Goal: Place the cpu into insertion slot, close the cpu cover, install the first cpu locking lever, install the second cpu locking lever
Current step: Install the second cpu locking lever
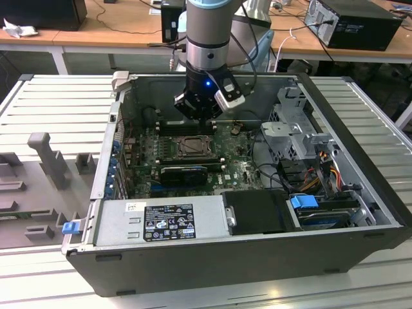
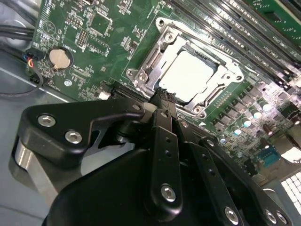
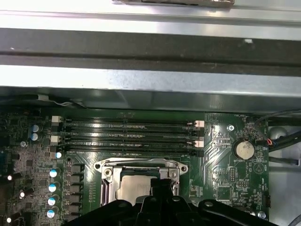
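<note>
In the second wrist view, the gripper [image 2: 164, 101] is seen with its jaws clenched together, nothing grasped between them, the tips just above the edge of the cover [image 2: 141, 77]. Behind the tips, the chip [image 2: 186, 77] is already seated in the socket [image 2: 211, 94], framed by the cover. If the tips are pressed off-centre, the chip could be scratched, or the cover could be bent. Farther away, the memory slots [image 2: 225, 23] are seen.

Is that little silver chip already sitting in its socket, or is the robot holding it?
In the socket. The cpu lies flat inside the insertion slot, framed by its metal rim, in both wrist views; the gripper is at its edge.
</note>
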